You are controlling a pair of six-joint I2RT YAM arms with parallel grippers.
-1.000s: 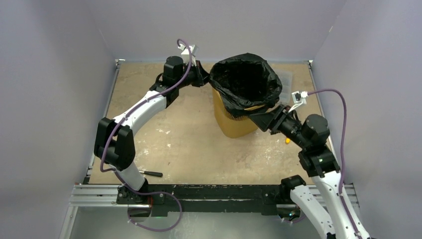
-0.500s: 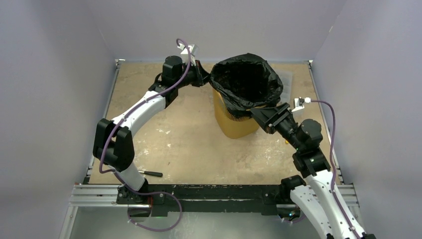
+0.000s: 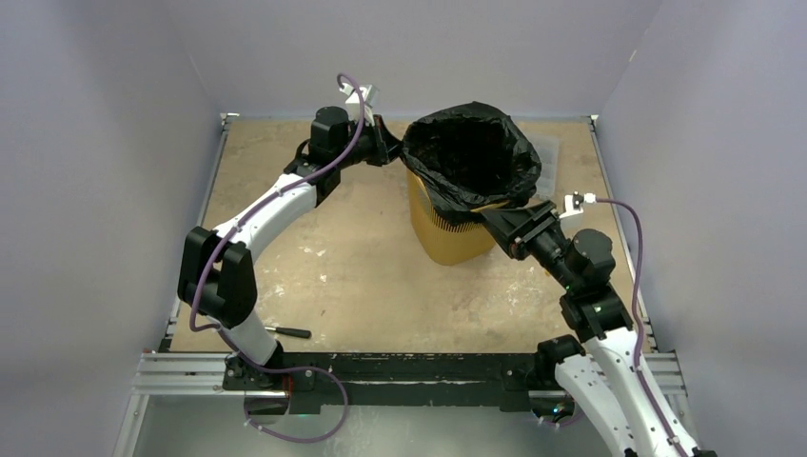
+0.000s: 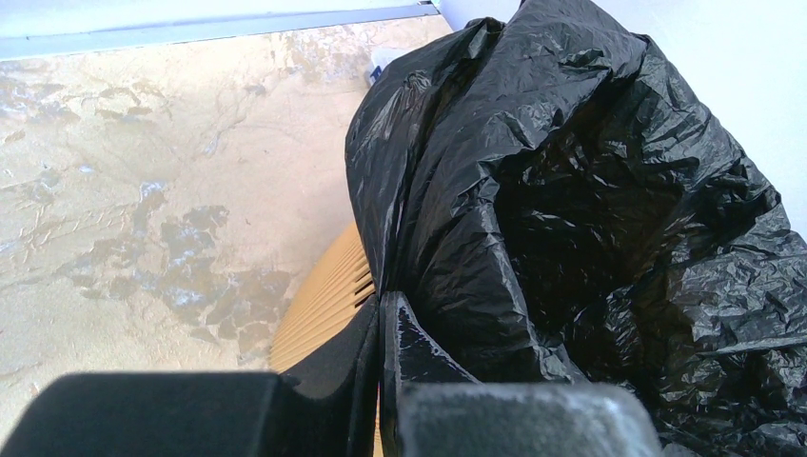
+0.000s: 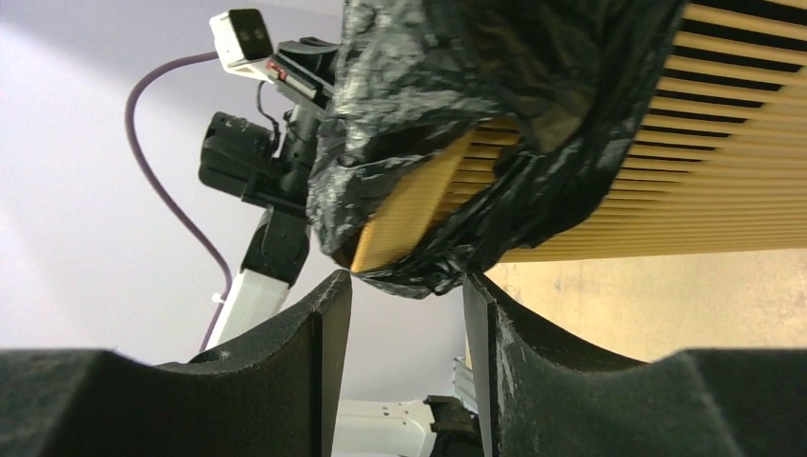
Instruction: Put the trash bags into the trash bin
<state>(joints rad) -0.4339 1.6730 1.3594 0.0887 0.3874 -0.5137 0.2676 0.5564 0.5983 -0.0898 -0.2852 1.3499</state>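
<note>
An orange-yellow plastic wastebasket with fine slatted mesh walls (image 3: 455, 240) stands upright on the far half of the worn tan tabletop (image 3: 352, 257), a little right of centre. A thin, glossy black plastic bag with wrinkled film (image 3: 471, 152) sits inside it. The bag's mouth is spread open and folded outward over the rounded-square rim, so only the lower walls of the bin show from above. The film hangs lower on the left and far sides than at the near right corner, where the rim and some slats are bare under the hem.

The left gripper (image 4: 381, 305) reaches in from the left and meets the bag's left edge just above the rim. Its fingers are clenched tight together, with a fold of the black film pinched at their tips.

The right gripper (image 5: 404, 286) comes up from the near right to the bin's near right corner. Its two dark foam-faced fingers (image 5: 305, 333) stand apart. The crumpled hem of the bag, and the rim corner it wraps, sit right at the mouth of that gap and no deeper than the tips.

A small clear plastic box (image 3: 552, 157) lies on the table just beyond the bin, to the far right. A slim black-handled tool (image 3: 290, 331) lies near the left arm's base, well apart from the bin.
</note>
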